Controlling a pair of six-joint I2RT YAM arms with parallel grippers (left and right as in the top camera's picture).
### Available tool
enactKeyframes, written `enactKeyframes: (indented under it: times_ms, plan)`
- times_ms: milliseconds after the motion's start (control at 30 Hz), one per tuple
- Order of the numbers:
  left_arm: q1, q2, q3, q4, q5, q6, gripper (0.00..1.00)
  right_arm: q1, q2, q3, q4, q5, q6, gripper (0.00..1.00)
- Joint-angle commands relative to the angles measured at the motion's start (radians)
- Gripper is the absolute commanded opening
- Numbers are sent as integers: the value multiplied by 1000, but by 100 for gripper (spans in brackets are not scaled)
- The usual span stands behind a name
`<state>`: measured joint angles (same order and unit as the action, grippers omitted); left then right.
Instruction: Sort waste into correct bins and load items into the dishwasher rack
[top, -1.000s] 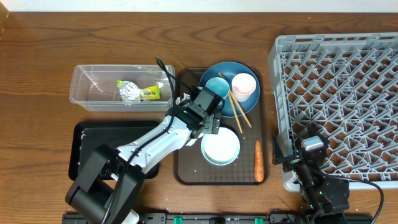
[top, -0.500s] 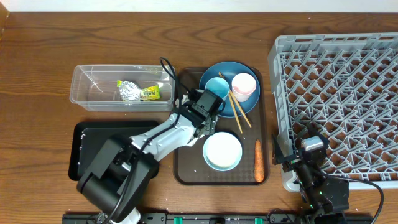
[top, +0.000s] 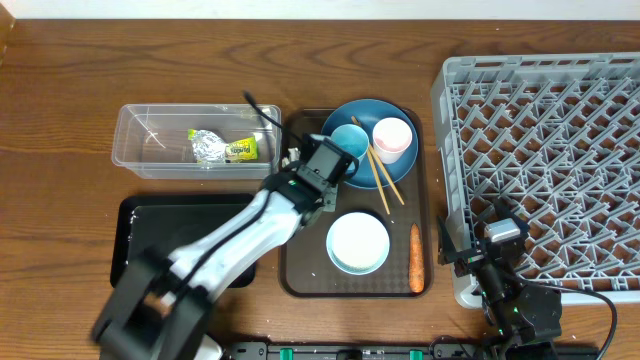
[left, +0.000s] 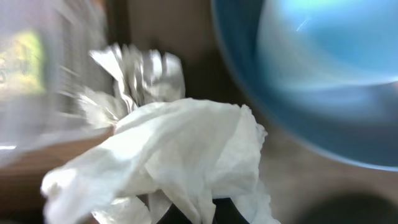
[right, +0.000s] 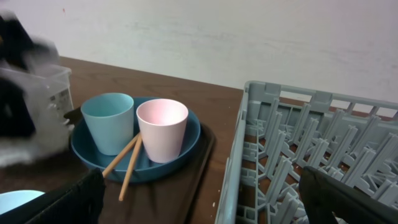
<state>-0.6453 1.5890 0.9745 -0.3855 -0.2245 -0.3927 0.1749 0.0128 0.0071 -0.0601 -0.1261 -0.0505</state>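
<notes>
Seemingly bound for the clear tub (top: 150, 150) where the foil wrapper (top: 215, 147) lies, the crumpled white tissue (left: 180, 155) hangs pinched in the left fingers (top: 318, 160) between tub and dark-blue dish (top: 365, 118), while the right fingers (right: 348, 199) rest spread by the rack (top: 540, 130).

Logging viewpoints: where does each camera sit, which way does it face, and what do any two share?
Overhead: above the table, looking straight down on clear tub, dark-blue dish and dishwasher rack; left arm and right arm show.
Left wrist: close on the crumpled white tissue, blurred dish behind; own fingertips at the bottom edge.
Right wrist: low beside the rack, facing pink cup and light-blue cup on the dish; right gripper fingers open at the bottom corners.
Shared: overhead and right wrist both show dish, cups, rack.
</notes>
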Motion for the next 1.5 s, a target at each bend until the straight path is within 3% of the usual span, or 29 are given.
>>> enactKeyframes:
  times_ms: [0,167,367,600,833,867,933,1033,1167,1300,1467]
  plan:
    - [1,-140,-3,-9,-20,-4,6,-6,-4,-2,-4,-2,12,99]
    - [12,-315,-3,-10,-55,-4,6,-6,-4,-2,-4,-2,12,99]
    - [103,-410,-3,-8,-88,-4,6,-6,-4,-2,-4,-2,12,99]
    - [315,-364,-4,70,-67,-15,9,-6,-4,-2,-4,-2,12,99]
    - [481,-220,-4,164,132,-16,9,-6,-4,-2,-4,-2,12,99]
    - [495,-202,-4,172,141,-16,14,-6,-4,-2,-4,-2,12,99]
    - [508,-171,-4,184,143,-16,54,-6,-4,-2,-4,-2,12,99]
    - [523,-115,-4,203,143,-15,88,-6,-4,-2,-4,-2,12,99]
    - [529,-101,11,222,169,2,93,-6,-4,-2,-4,-2,12,99]
    - [512,-185,35,207,296,3,97,-6,-4,-2,-4,-2,12,99]
    - [429,-311,35,92,298,-68,98,-6,-4,-2,-4,-2,12,99]
